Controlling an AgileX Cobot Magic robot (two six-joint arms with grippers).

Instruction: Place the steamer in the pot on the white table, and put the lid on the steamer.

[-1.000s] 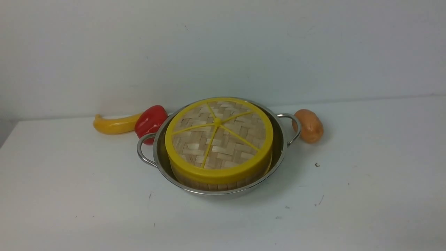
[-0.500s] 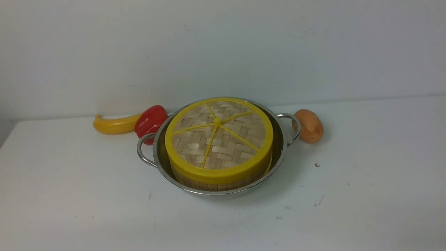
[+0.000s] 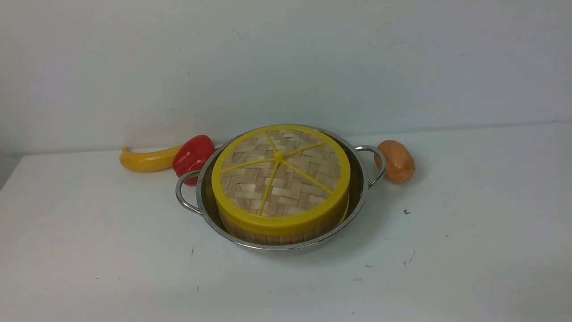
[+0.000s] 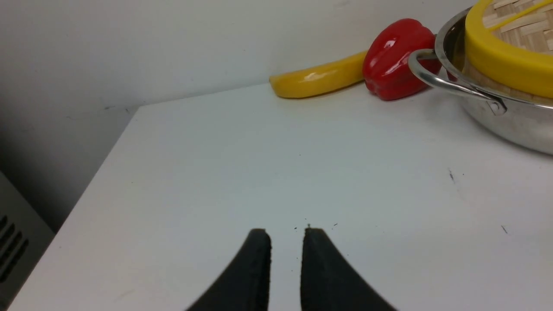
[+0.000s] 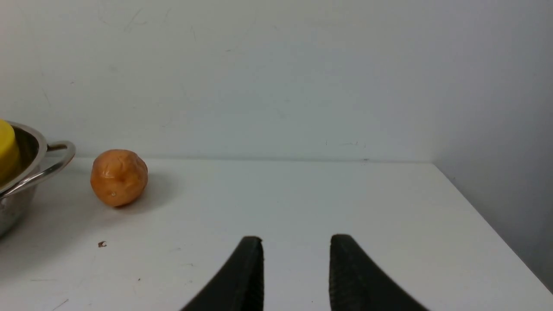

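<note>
The steel pot (image 3: 360,188) stands mid-table on the white table (image 3: 447,268). The bamboo steamer (image 3: 272,237) sits inside it; only its strip wall shows. The woven lid (image 3: 279,176) with its yellow rim lies flat on the steamer. Neither gripper shows in the front view. My left gripper (image 4: 286,233) hovers low over bare table, well short of the pot's handle (image 4: 449,84), with a narrow gap between its fingers and nothing in it. My right gripper (image 5: 296,239) is open and empty over bare table on the pot's (image 5: 23,181) other side.
A yellow banana (image 3: 145,160) and a red pepper (image 3: 193,154) lie against the pot's left side. A brown potato (image 3: 397,161) lies by its right handle. A wall stands close behind. The table's left edge (image 4: 99,172) and right edge (image 5: 488,224) show.
</note>
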